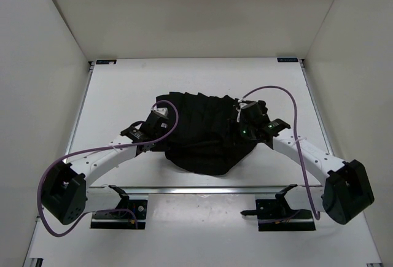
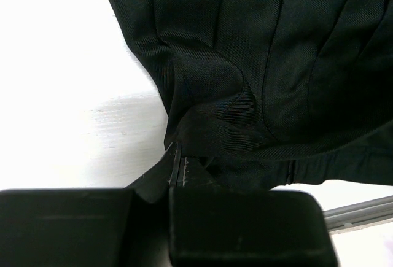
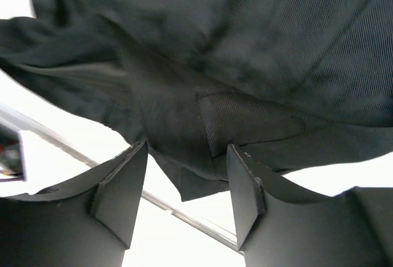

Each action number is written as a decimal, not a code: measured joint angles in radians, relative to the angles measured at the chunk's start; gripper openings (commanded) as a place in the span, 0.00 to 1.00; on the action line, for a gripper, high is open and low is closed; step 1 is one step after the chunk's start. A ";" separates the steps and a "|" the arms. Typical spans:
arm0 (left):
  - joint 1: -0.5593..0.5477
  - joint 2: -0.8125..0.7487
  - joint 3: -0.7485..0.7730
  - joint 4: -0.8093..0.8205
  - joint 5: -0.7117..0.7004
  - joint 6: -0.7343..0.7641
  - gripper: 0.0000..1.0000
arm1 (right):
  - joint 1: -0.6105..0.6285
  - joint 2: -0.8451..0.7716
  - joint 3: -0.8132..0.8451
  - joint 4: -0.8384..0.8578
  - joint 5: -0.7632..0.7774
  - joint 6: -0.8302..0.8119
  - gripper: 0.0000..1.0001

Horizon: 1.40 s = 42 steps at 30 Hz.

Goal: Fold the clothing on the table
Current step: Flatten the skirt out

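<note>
The black pleated clothing (image 1: 202, 135) lies bunched in the middle of the white table (image 1: 123, 89). My left gripper (image 1: 161, 110) is at its left edge, shut on a fold of the clothing (image 2: 276, 64); the fabric puckers toward the closed fingertips (image 2: 175, 156). My right gripper (image 1: 245, 111) is over the garment's right side. In the right wrist view it (image 3: 187, 147) stands open, and a loose corner of the clothing (image 3: 245, 46) hangs down between the two fingers (image 3: 123, 187), gripped by neither.
An aluminium rail (image 1: 202, 188) runs along the table's near edge, also seen under the right fingers (image 3: 178, 208). White enclosure walls (image 1: 43, 46) close in the left, right and far sides. Purple cables (image 1: 288, 95) loop over both arms.
</note>
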 measured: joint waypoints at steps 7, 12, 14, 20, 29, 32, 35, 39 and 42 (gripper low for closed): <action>0.001 -0.007 -0.003 0.000 0.000 0.002 0.00 | 0.089 0.132 0.068 -0.122 0.191 -0.005 0.36; 0.003 -0.014 -0.004 0.000 0.000 0.004 0.00 | 0.149 0.177 0.110 -0.162 0.303 -0.004 0.36; 0.007 -0.020 -0.005 0.000 0.000 0.005 0.00 | 0.165 0.177 0.113 -0.171 0.329 0.002 0.37; 0.011 -0.028 -0.005 -0.002 -0.003 0.006 0.00 | 0.200 0.149 0.079 -0.181 0.361 0.051 0.44; 0.002 -0.028 -0.005 0.000 -0.003 0.008 0.00 | 0.251 0.069 -0.050 -0.164 0.355 0.156 0.52; 0.000 -0.028 -0.005 0.001 -0.003 0.008 0.00 | 0.287 0.070 -0.057 -0.158 0.358 0.180 0.51; 0.000 -0.028 -0.005 0.001 -0.003 0.008 0.00 | 0.319 0.071 -0.057 -0.142 0.375 0.199 0.44; 0.004 -0.035 -0.019 0.004 -0.003 0.008 0.00 | 0.335 0.074 -0.059 -0.143 0.413 0.227 0.34; 0.013 -0.045 -0.027 0.000 -0.004 0.009 0.00 | 0.335 0.076 -0.072 -0.151 0.452 0.253 0.25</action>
